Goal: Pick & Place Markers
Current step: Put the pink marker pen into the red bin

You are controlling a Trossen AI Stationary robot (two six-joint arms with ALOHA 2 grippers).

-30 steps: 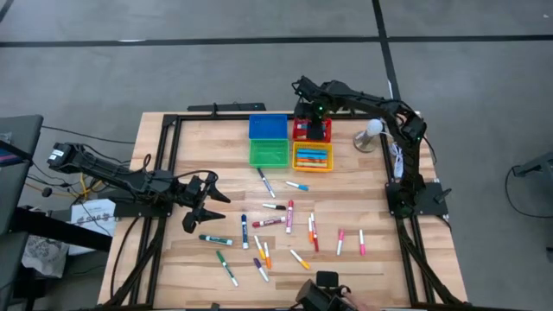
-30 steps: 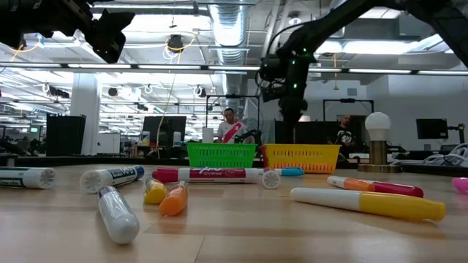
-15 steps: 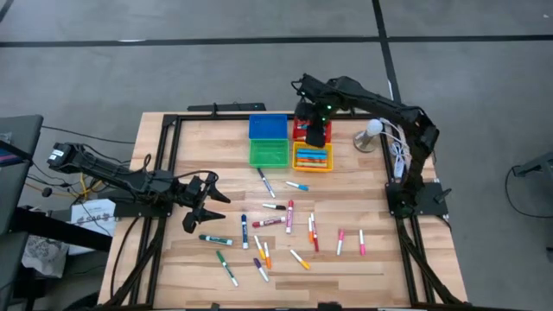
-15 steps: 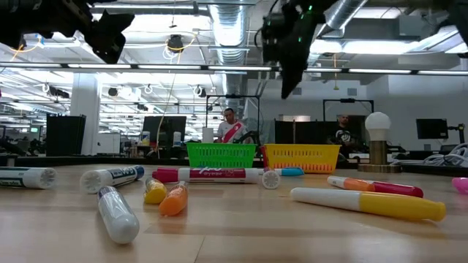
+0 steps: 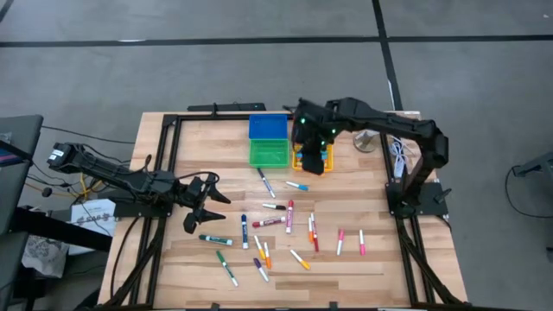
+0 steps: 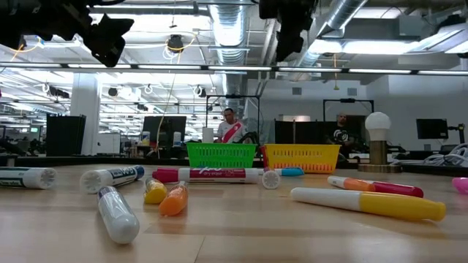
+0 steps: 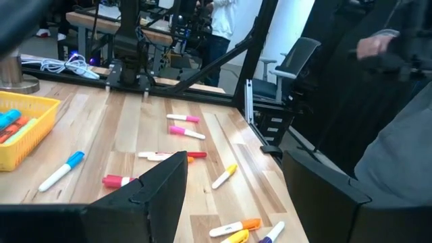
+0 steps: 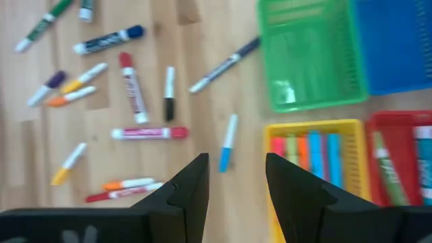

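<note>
A: Where is the right gripper (image 5: 313, 164) seen?

B: It is held in the air above the yellow bin (image 5: 298, 161), at the end of the right arm, which is stretched in from the table's right side. In the right wrist view its two dark fingers (image 8: 192, 182) are seen apart, with bare wood showing in the gap; nothing is clamped between them.

A: And the left gripper (image 5: 206, 197)?

B: It is poised well to the left of the yellow bin, above the left half of the table (image 5: 371, 259). Its jaws are spread wide and nothing is held in them; in the left wrist view the wood is seen between the fingers (image 7: 162, 185).

A: Where are the markers (image 5: 285, 220) found?

B: Most are scattered loose on the wood in front of the yellow bin, towards the table's near edge. A blue-capped marker (image 8: 228, 142) lies just in front of the yellow bin, and a dark-capped one (image 8: 223, 65) lies at an angle just beside the green bin (image 5: 269, 153). Several more markers are stacked inside the yellow bin itself, and a green one is seen in the red bin (image 8: 398, 158) next to it.

A: How are the bins arranged?

B: The green bin is set touching the yellow bin's left side, and the blue bin (image 5: 268, 127) sits directly behind the green one. A white lamp (image 6: 377, 139) on a round base stands to the right of the yellow bin.

A: Is anyone seen beyond the table?

B: A person (image 6: 230, 126) is seen far back in the room, above the green bin in the low view.
</note>
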